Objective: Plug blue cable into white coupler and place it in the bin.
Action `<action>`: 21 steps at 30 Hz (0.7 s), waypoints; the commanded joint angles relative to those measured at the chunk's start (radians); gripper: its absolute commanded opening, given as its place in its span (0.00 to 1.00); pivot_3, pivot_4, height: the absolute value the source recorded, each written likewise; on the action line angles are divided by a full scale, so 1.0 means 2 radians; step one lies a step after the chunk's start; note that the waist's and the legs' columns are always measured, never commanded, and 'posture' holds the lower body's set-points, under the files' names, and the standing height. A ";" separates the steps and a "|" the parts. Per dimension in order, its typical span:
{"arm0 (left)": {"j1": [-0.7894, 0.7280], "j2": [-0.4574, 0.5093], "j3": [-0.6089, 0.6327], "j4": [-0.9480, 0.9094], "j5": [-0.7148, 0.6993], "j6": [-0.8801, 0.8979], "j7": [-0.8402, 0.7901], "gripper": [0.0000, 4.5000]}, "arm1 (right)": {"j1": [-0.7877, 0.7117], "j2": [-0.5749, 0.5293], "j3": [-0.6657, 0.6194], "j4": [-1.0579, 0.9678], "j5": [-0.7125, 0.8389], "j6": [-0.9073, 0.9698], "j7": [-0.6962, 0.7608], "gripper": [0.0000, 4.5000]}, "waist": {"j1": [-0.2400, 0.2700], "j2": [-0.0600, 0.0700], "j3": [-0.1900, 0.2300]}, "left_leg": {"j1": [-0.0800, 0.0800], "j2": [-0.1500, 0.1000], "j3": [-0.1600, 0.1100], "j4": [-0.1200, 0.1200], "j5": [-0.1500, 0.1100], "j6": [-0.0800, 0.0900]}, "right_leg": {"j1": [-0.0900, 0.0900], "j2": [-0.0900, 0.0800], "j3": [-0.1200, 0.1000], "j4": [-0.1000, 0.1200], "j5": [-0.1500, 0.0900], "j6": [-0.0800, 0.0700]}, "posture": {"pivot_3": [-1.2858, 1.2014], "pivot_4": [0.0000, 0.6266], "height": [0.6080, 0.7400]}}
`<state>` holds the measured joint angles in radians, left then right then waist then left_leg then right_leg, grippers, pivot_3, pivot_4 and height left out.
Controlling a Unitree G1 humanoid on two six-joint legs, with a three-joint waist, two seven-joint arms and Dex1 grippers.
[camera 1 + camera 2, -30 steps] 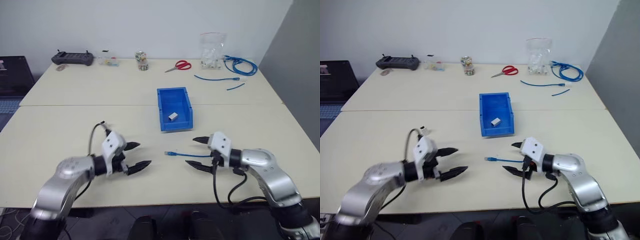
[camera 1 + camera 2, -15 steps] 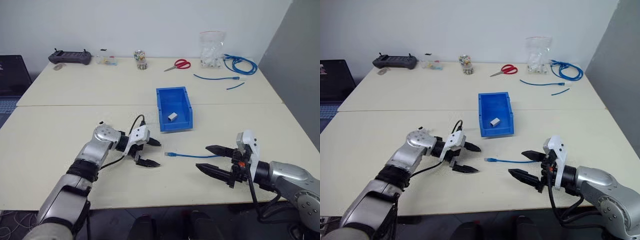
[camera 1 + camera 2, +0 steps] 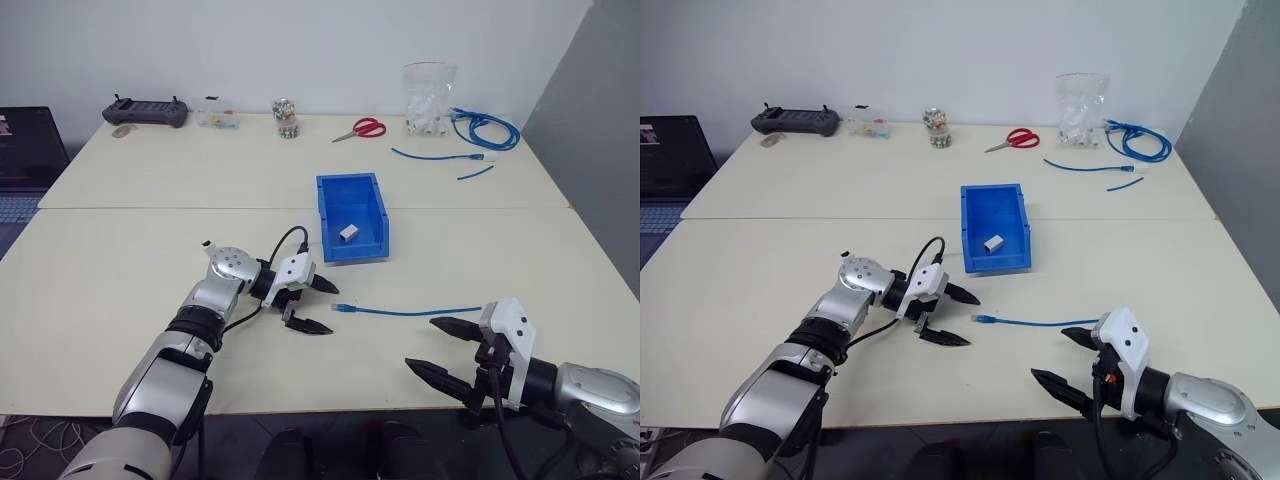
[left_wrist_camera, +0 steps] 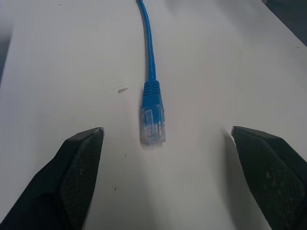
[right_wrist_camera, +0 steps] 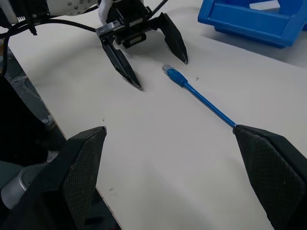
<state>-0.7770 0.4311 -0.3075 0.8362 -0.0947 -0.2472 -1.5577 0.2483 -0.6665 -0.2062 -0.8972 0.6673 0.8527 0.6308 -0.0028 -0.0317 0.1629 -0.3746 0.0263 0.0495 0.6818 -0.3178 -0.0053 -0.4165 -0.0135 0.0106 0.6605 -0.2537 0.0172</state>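
Since the left pincer (image 3: pixel 322 306) slid up to the blue cable (image 3: pixel 405 311), both pincers gaping, right pincer (image 3: pixel 438 346) withdrawn.

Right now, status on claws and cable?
Left claw open, facing blue cable plug. Right claw open, empty. White coupler sits in bin. Nothing in the way.

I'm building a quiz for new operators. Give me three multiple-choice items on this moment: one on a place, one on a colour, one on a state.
1. Where is the white coupler?
A. inside the bin
B. beside the scissors
C. in the left gripper

2. What colour are the scissors' handles?
A. green
B. red
C. black

3. How is the left gripper?
A. shut on the cable
B. open, facing the blue cable plug
C. shut, empty

Answers: A, it lies on the bin's floor; B, red loops show; C is wrong, B: fingers spread, plug untouched.
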 commanded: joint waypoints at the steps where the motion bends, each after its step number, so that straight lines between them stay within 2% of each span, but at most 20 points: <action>1: -0.013 -0.003 0.003 0.012 0.007 -0.002 -0.012 0.73 | 0.007 -0.004 -0.009 -0.016 -0.003 -0.023 -0.007 1.00 | 0.000 0.000 0.000 | 0.000 0.000 0.000 0.000 0.000 0.000 | 0.000 0.000 0.000 0.000 0.000 0.000 | 0.52 0.24 1.00; 15: -0.004 0.006 0.004 0.013 0.013 0.007 -0.020 0.05 | 0.016 -0.010 0.009 -0.013 -0.013 -0.035 -0.020 1.00 | -0.001 0.000 0.000 | 0.000 0.000 0.000 0.000 0.000 0.000 | 0.000 0.001 0.000 0.000 0.001 -0.002 | 0.52 0.24 1.00; 21: 0.019 0.003 0.016 -0.047 -0.006 0.069 -0.006 0.05 | 0.015 -0.012 0.020 -0.009 -0.012 -0.035 -0.028 1.00 | -0.001 0.000 0.000 | 0.000 0.000 0.000 0.000 0.000 0.000 | 0.000 0.001 0.000 0.000 0.001 -0.002 | 0.52 0.24 1.00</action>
<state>-0.7612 0.4386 -0.2860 0.8058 -0.0935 -0.1638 -1.5797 0.2887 -0.6921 -0.1651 -0.8969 0.6315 0.7941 0.5863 -0.0050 -0.0317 0.1628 -0.3744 0.0268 0.0491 0.6819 -0.3178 -0.0053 -0.4166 -0.0125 0.0109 0.6611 -0.2516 0.0134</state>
